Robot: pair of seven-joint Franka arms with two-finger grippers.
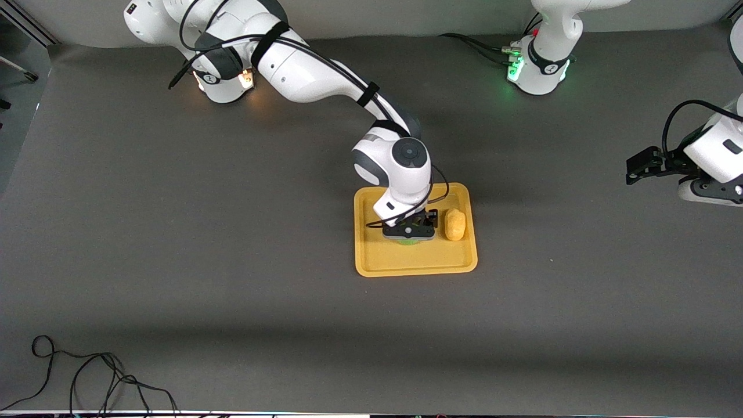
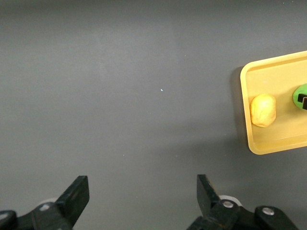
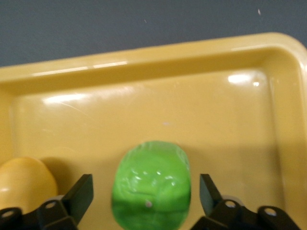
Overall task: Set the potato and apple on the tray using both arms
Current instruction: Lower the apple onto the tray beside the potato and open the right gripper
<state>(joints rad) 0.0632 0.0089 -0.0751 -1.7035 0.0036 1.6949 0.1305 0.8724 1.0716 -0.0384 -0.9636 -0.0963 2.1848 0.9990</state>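
We see our right gripper (image 3: 144,191) low over the tray (image 1: 371,264), its fingers (image 3: 81,194) spread to either side of the apple (image 3: 151,184) without touching it. Our apple rests on the tray, just beside the potato (image 1: 455,225). Our left gripper (image 2: 143,196) waits open above bare table (image 1: 174,261), well apart.

The tray (image 1: 415,261) is a flat yellow-orange, and the potato (image 1: 455,224) on it is nearly the same yellow-orange, a shade paler. The apple (image 3: 151,184) is bright glossy green with pale highlights. Both arms are white with dark grey joints and black cables, the right gripper (image 3: 146,201) and left gripper (image 2: 141,201) are black, and the table (image 1: 174,232) is plain dark grey.
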